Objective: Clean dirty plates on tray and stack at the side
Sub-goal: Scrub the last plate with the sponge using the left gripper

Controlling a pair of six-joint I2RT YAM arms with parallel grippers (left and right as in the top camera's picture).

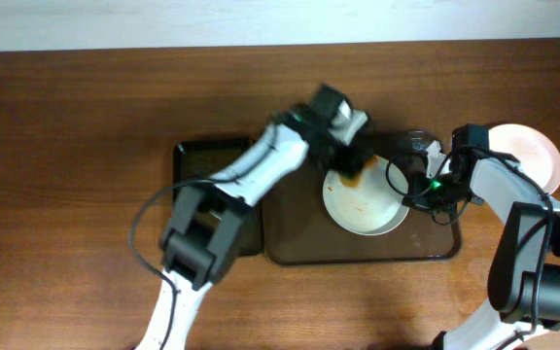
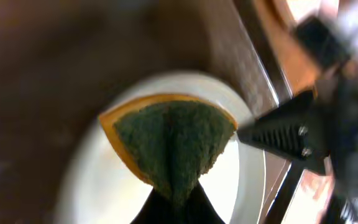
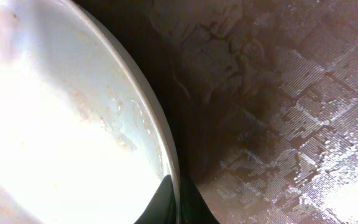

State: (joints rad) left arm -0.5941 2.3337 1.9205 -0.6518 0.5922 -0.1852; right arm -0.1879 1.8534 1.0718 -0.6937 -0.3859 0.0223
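Observation:
A white plate with orange-red smears lies in the brown tray. My left gripper is shut on a green and orange sponge and holds it above the plate's far left part. In the left wrist view the sponge is held above the plate between the jaws. My right gripper is shut on the plate's right rim. The right wrist view shows its jaws pinching the rim of the smeared plate over the tray floor. A second white plate lies on the table at far right.
A smaller black tray lies left of the brown tray, partly under my left arm. The brown wooden table spreads around both trays. My right gripper's black finger shows at the plate's edge in the left wrist view.

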